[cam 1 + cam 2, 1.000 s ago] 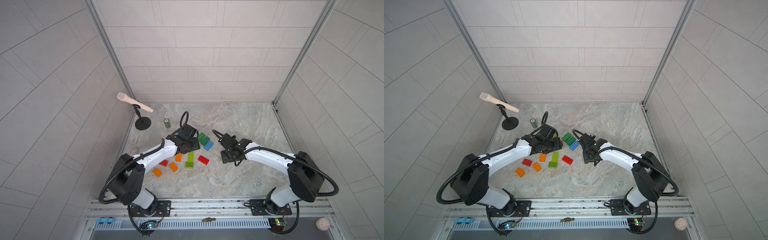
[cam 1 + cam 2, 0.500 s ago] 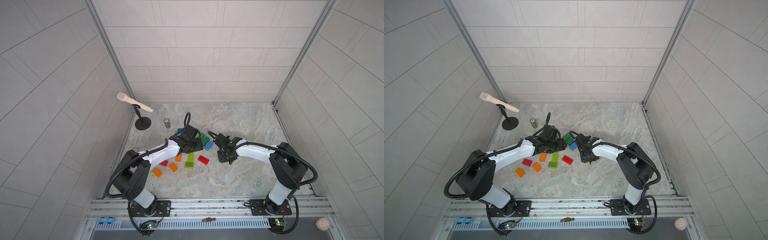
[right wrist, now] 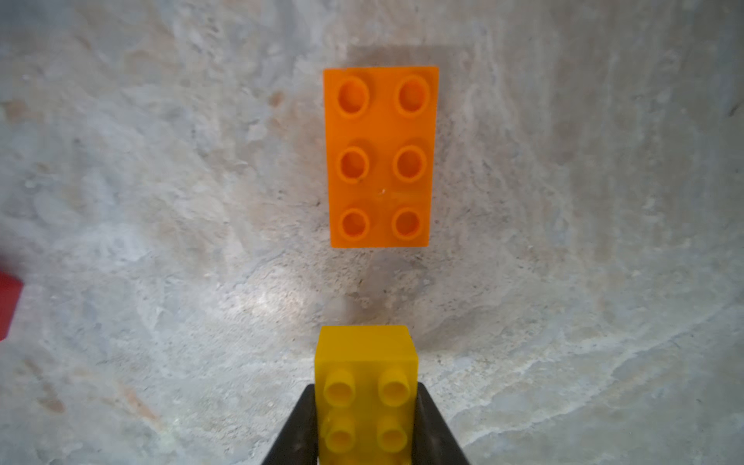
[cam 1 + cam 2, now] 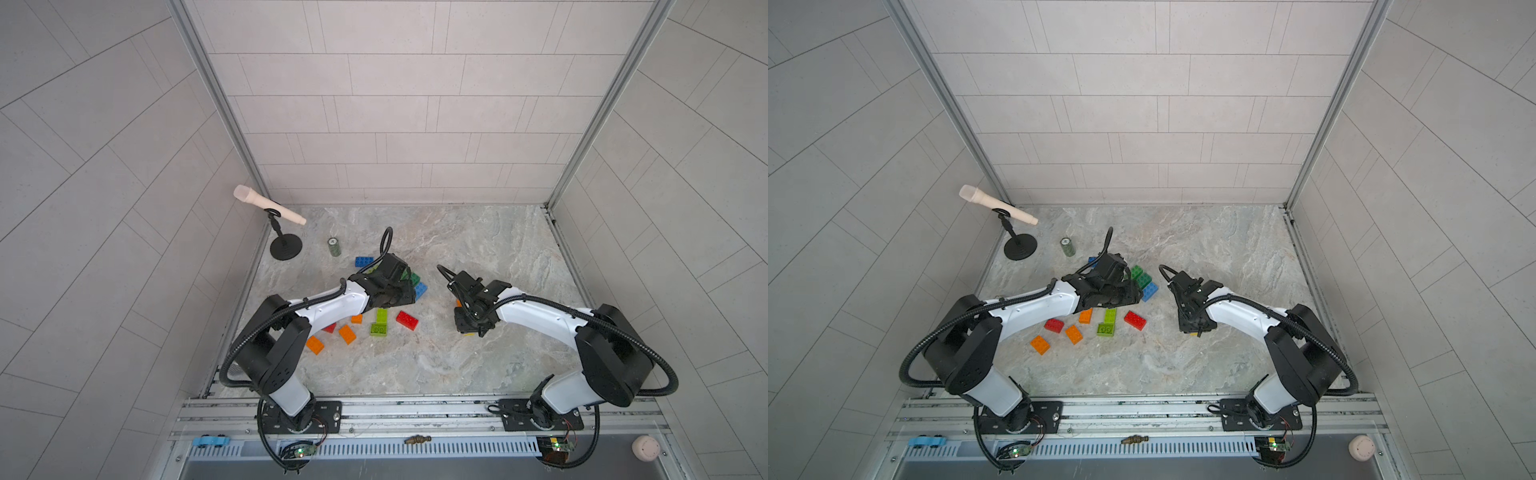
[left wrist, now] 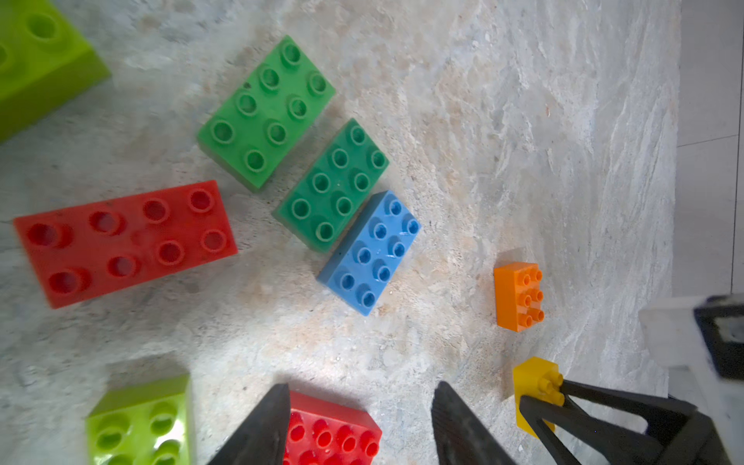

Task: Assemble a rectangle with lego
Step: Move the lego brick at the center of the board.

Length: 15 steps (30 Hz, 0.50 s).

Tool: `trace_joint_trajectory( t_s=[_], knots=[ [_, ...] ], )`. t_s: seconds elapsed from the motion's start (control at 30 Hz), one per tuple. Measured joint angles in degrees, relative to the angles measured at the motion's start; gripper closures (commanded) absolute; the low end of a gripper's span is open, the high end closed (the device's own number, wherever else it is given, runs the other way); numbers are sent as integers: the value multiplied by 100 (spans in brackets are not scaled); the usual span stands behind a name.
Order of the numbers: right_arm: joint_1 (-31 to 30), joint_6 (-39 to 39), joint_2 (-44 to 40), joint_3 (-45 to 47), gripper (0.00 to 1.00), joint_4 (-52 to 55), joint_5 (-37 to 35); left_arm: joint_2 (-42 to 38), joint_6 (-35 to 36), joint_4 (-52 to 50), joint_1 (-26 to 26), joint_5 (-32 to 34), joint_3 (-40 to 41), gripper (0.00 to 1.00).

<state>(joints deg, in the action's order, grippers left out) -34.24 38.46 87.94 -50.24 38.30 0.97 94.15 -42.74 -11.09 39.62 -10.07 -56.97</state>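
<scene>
- Taking the back wall as twelve o'clock on the table (image 4: 478, 249), the right gripper (image 3: 366, 386) sits a little toward four o'clock of the middle. Its jaws are clamped on the long sides of a yellow brick (image 3: 364, 346), studs up. Whether that brick rests on the surface I cannot tell.
- An orange brick (image 3: 380, 157) lies flat at twelve o'clock of the yellow one, in line with it, with a gap between them.
- The left gripper (image 5: 360, 386) is just to the nine o'clock side of the middle, jaws apart and gripping nothing. In the left wrist view a red brick (image 5: 334, 430) shows between the fingers, partly behind one finger (image 5: 261, 426) and clear of the other. How high the fingers are above it I cannot tell.
- At two o'clock of the left gripper a light green brick (image 5: 265, 112), a darker green brick (image 5: 332, 185) and a blue brick (image 5: 370, 251) lie side by side in a slanting row, the blue against the darker green.
- Another red brick (image 5: 125, 241) lies near the green ones.
- Two lime bricks (image 4: 380, 322) lie at six o'clock of the left gripper. Three loose orange bricks (image 4: 1086, 316) (image 4: 1074, 334) (image 4: 1040, 345) trail toward eight o'clock.
- A second blue brick (image 4: 365, 262) lies at eleven o'clock of the left gripper.
- A microphone (image 4: 270, 205) on its stand fills the ten o'clock corner.
</scene>
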Motion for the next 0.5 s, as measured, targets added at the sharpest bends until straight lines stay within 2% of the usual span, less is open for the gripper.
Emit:
trace_joint_trajectory(
  t_s=[0.1,0.5],
  knots=[
    [63,-116,315,-87,76,-72,-26,66,4,26,55,-2,-61,39],
    [131,-417,627,-413,78,-136,-122,81,20,81,55,-2,-76,40]
  ],
)
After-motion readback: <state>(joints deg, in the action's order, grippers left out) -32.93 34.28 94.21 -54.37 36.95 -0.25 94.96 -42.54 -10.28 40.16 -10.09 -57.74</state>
